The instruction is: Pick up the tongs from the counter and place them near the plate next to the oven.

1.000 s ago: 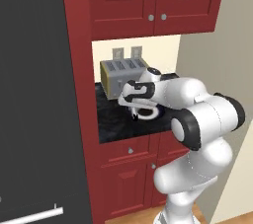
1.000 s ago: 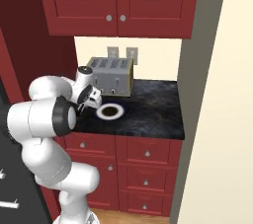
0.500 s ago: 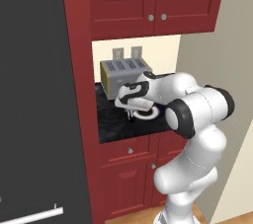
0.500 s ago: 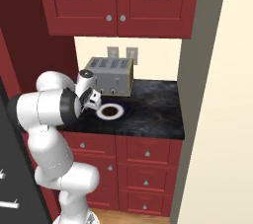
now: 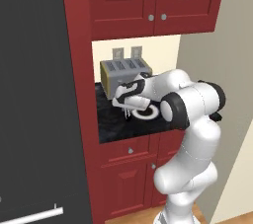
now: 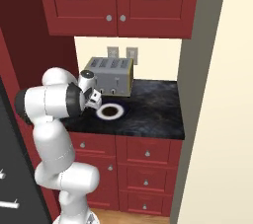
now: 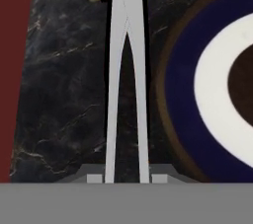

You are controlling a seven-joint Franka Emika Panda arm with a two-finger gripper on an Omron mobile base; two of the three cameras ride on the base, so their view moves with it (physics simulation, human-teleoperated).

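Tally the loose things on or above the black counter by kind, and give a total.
Toaster: 1
Plate: 1
Tongs: 1, held beside the plate, between the gripper's fingertips
Total: 3

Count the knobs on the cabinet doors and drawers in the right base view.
7. Two on the upper cabinet doors. Five below the counter: two along the top row, then three lower down. The arm may hide others.
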